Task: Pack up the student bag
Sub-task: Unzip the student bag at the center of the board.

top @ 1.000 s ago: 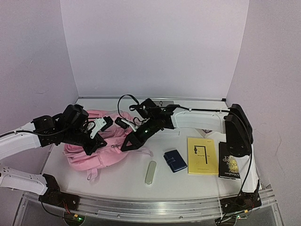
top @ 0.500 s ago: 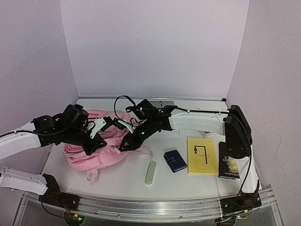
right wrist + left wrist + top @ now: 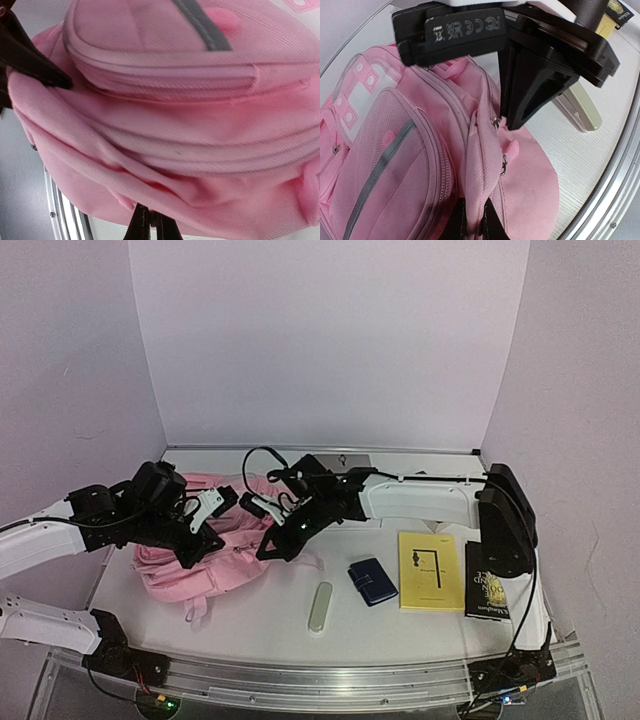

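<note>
The student bag (image 3: 225, 558), a soft pink backpack, lies at the left of the table. My left gripper (image 3: 197, 543) is over its middle. In the left wrist view it (image 3: 470, 226) is shut on a raised ridge of pink fabric (image 3: 479, 165) beside a zip. My right gripper (image 3: 272, 548) reaches in from the right to the bag's near-right edge. In the left wrist view its black tip (image 3: 512, 121) sits against a metal zip slider (image 3: 496, 120). In the right wrist view its fingers (image 3: 137, 226) are shut together under a fold of the bag (image 3: 190, 150). Whether they pinch anything is hidden.
Right of the bag lie a pale oblong case (image 3: 320, 607), a small dark blue wallet (image 3: 372, 580), a yellow book (image 3: 431, 570) and a black book (image 3: 487, 580). A grey flat item (image 3: 352, 460) lies by the back wall. The table's metal front rail (image 3: 330, 680) runs along the near edge.
My right gripper has slid a little left onto the bag's edge and its jaws have closed. The left gripper has kept its hold on the fabric ridge.
</note>
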`<state>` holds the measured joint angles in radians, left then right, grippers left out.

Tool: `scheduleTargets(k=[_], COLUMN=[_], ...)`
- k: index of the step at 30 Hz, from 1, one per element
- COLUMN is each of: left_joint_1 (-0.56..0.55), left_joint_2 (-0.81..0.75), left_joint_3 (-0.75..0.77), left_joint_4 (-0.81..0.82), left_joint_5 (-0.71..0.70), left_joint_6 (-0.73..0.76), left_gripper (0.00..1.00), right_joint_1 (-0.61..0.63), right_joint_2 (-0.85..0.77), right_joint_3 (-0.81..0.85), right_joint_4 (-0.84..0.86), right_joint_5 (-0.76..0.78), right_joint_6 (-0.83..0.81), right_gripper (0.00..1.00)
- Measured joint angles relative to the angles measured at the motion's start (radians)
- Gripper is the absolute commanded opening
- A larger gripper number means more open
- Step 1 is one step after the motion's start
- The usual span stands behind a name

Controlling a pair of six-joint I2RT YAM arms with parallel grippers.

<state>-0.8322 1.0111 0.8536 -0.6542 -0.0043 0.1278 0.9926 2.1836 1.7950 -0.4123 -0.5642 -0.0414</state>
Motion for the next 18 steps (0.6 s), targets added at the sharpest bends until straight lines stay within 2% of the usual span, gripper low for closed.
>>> scheduleTargets(k=[11, 18], left_joint_1=[0.0, 0.002], left_joint_2=[-0.075, -0.087], left_joint_3=[0.0, -0.003], left_joint_4=[-0.027, -0.028], left_joint_5=[-0.03, -0.044], left_joint_6=[-0.007, -0.006], left_gripper=[0.0, 0.0], right_joint_1=[-0.156, -0.174], right_joint_2=[0.002, 0.072], right_joint_3=[-0.04, 0.023], right_joint_4=[0.001, 0.01], right_joint_5=[0.076, 0.092], right_joint_6=[-0.004, -0.011], right_gripper=[0.0, 0.0])
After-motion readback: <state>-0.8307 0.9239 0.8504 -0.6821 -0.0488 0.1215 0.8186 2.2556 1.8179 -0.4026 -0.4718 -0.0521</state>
